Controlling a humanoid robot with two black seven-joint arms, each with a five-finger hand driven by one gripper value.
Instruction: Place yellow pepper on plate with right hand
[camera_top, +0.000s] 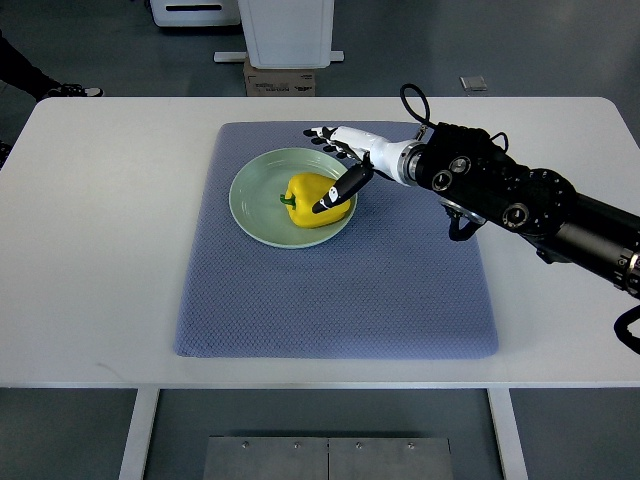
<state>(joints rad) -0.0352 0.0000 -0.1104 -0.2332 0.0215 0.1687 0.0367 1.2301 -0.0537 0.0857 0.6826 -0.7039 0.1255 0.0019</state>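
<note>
Sitting spot: the yellow pepper (308, 199) lies on the pale green plate (256, 198), on the right half of it.
Plate: it rests on the blue cloth (335, 290), toward the back of it.
Cloth: it is spread on the white table (95, 250).
Right hand (340, 160): it reaches in from the right, over the plate's right edge.
Fingers (324, 137): they are spread apart and hold nothing.
Thumb (338, 192): the dark thumb lies against the pepper's right side.
Green stem (288, 200): it points left.
</note>
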